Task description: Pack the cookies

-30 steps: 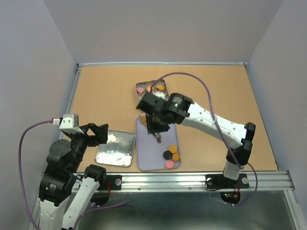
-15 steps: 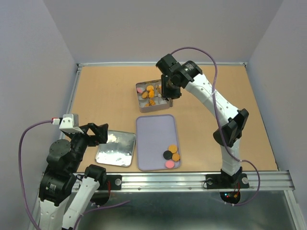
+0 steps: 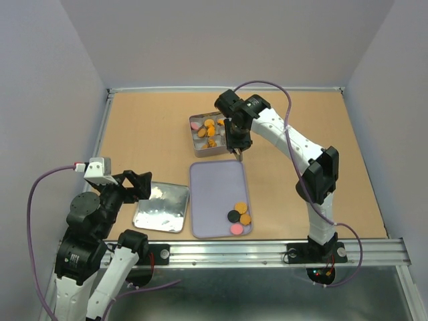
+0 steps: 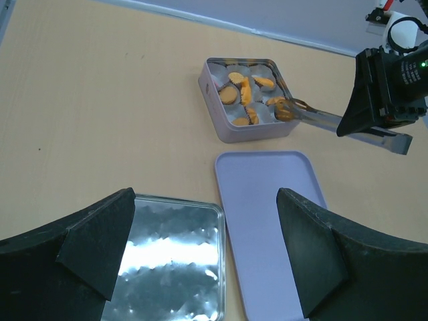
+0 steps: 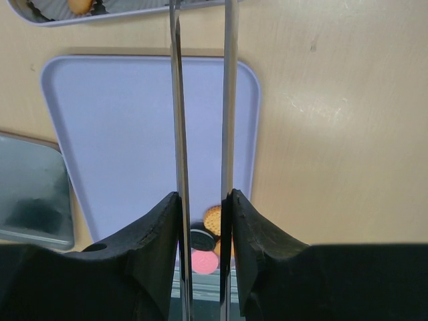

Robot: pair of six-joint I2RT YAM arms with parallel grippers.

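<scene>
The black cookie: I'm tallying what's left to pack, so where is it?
In the top view, the black cookie lies in the near right corner of the lavender tray, beside two orange cookies and a pink cookie.

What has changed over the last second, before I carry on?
The right tool, shut on the tongs, swung from above the purple tray to the far tin. The tongs' tips now sit among the orange cookies there. I cannot tell whether a cookie was dropped. Unchanged: the four cookies on the tray, the shiny lid and the open left tool.
</scene>
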